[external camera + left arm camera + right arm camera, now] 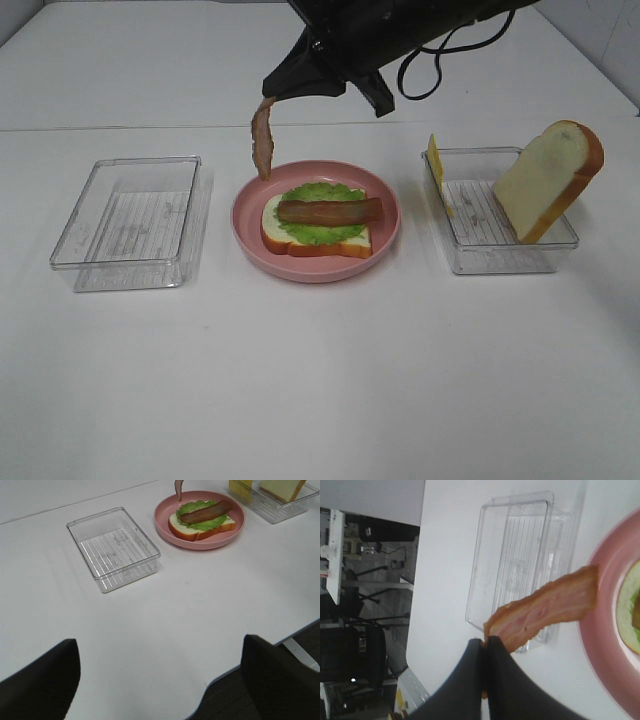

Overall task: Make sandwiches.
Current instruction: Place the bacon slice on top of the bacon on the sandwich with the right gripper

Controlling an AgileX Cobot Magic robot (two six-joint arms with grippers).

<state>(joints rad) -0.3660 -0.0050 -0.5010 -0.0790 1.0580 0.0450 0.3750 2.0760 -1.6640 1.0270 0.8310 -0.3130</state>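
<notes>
Two trays [125,276] [505,262], two rashers [263,140] [328,211], perhaps one cheese [435,160]

No text, label, brand, number or sign can be read on anything in these views.

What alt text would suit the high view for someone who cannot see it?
The right tool dangles a bacon strip above the edge of a pink plate holding bread, lettuce and a second bacon strip. A clear tray sits left; a second tray, right, holds a leaning bread slice and cheese.
</notes>
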